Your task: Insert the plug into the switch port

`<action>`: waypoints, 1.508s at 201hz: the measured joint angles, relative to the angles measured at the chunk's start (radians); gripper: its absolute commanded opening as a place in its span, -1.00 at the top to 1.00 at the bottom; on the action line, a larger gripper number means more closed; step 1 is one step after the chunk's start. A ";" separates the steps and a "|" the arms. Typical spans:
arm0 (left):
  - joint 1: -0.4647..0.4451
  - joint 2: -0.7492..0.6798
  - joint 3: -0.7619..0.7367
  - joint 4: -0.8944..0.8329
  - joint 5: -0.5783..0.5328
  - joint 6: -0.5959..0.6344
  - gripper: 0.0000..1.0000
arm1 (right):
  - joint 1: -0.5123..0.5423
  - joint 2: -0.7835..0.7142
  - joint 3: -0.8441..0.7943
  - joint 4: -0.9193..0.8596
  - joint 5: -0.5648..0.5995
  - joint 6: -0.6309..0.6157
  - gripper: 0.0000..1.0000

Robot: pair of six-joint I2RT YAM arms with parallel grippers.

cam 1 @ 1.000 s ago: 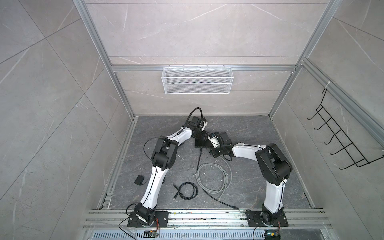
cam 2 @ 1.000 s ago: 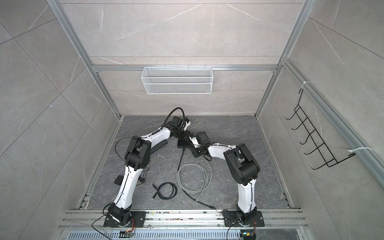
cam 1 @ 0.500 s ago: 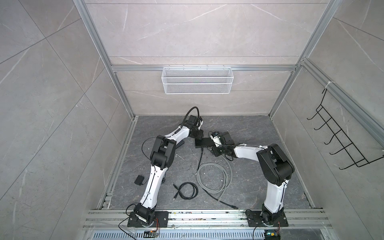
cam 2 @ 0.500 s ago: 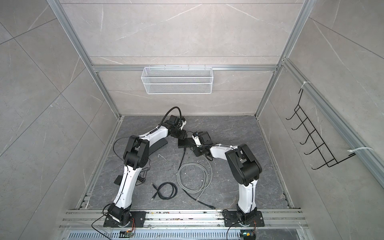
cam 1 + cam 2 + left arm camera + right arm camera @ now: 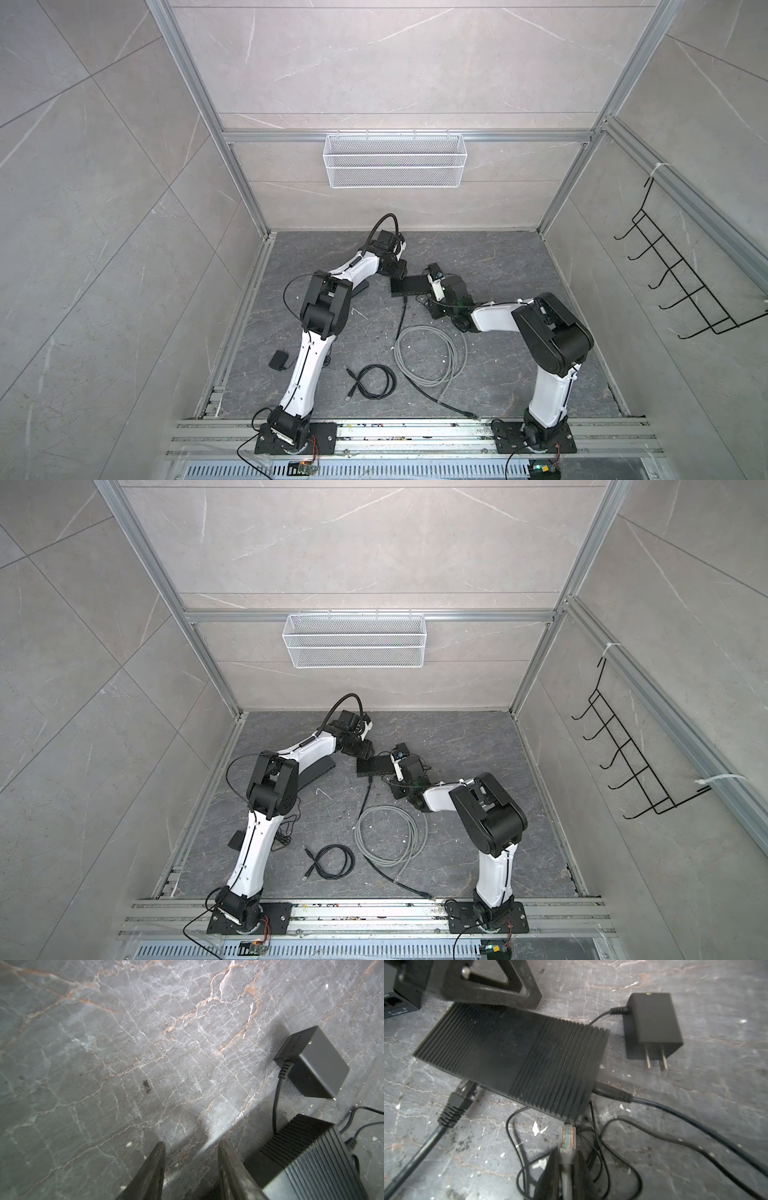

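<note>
Table [image 5: 498,270] of grey stone carries the ribbed black switch [image 5: 517,1059]. Left pincer [image 5: 191,1144] stands apart and empty just beside the switch. Right pincer [image 5: 566,1154] is clamped on the clear plug [image 5: 567,1138], whose tip sits at the switch's near corner, not yet inserted.

White arm links [image 5: 303,365], black joint housings [image 5: 324,303], looping black cable [image 5: 389,215], dark, possibly scuffed claw fingers [image 5: 153,1172]

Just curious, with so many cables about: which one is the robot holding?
The grey cable with the clear plug, pinched in the right gripper. The thick black cable already sits in the switch; the small black coil lies loose.
</note>
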 measured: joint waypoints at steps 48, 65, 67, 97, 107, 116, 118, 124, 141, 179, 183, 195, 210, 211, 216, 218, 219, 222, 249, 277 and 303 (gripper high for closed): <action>0.000 0.000 0.018 -0.049 0.000 -0.023 0.11 | 0.048 -0.027 -0.130 0.189 0.124 -0.014 0.76; 0.000 0.000 0.019 -0.052 0.001 -0.034 0.12 | 0.071 -0.028 -0.164 0.247 0.167 -0.026 0.77; 0.000 0.000 0.019 -0.052 0.001 -0.035 0.12 | 0.073 -0.028 -0.166 0.251 0.171 -0.029 0.77; 0.000 0.000 0.020 -0.055 0.002 -0.056 0.12 | 0.117 -0.028 -0.196 0.333 0.231 -0.042 0.79; 0.000 0.000 0.020 -0.055 0.002 -0.060 0.12 | 0.124 -0.028 -0.204 0.357 0.229 -0.038 0.79; 0.000 0.000 0.020 -0.055 0.002 -0.063 0.11 | 0.128 -0.029 -0.214 0.379 0.223 -0.034 0.78; 0.000 0.000 0.020 -0.055 0.002 -0.064 0.11 | 0.129 -0.029 -0.216 0.384 0.222 -0.034 0.78; 0.000 0.000 0.020 -0.055 0.002 -0.067 0.11 | 0.130 -0.029 -0.220 0.398 0.217 -0.030 0.78; 0.000 0.000 0.020 -0.055 0.002 -0.074 0.12 | 0.130 -0.029 -0.230 0.432 0.206 -0.010 0.77; 0.000 0.000 0.020 -0.055 0.003 -0.085 0.12 | 0.124 -0.014 -0.245 0.527 0.167 0.046 0.75; 0.000 0.000 0.020 -0.055 0.004 -0.086 0.12 | 0.121 -0.014 -0.248 0.535 0.162 0.053 0.75; 0.000 0.000 0.020 -0.055 0.009 -0.089 0.11 | 0.107 -0.014 -0.260 0.558 0.146 0.073 0.75; 0.000 0.000 0.020 -0.055 0.024 -0.094 0.12 | 0.074 -0.014 -0.277 0.582 0.114 0.106 0.75; 0.000 0.000 0.020 -0.055 0.025 -0.094 0.12 | 0.072 -0.014 -0.277 0.582 0.113 0.107 0.75; 0.000 0.000 0.020 -0.056 0.031 -0.097 0.12 | 0.058 -0.014 -0.281 0.585 0.100 0.119 0.75; 0.000 0.000 0.019 -0.056 0.033 -0.097 0.12 | 0.051 -0.014 -0.282 0.587 0.093 0.124 0.75; 0.000 0.000 0.019 -0.056 0.033 -0.098 0.12 | 0.049 -0.014 -0.283 0.588 0.092 0.125 0.75; 0.000 0.000 0.019 -0.056 0.036 -0.099 0.12 | 0.040 -0.014 -0.286 0.591 0.082 0.131 0.74; 0.000 0.000 0.016 -0.052 0.055 -0.106 0.12 | -0.011 -0.014 -0.306 0.613 0.020 0.164 0.73; 0.000 0.000 0.016 -0.051 0.070 -0.119 0.12 | -0.007 -0.014 -0.343 0.660 -0.015 0.163 0.72; -0.002 0.001 0.016 -0.052 0.084 -0.127 0.12 | -0.006 0.017 -0.407 0.781 -0.042 0.148 0.72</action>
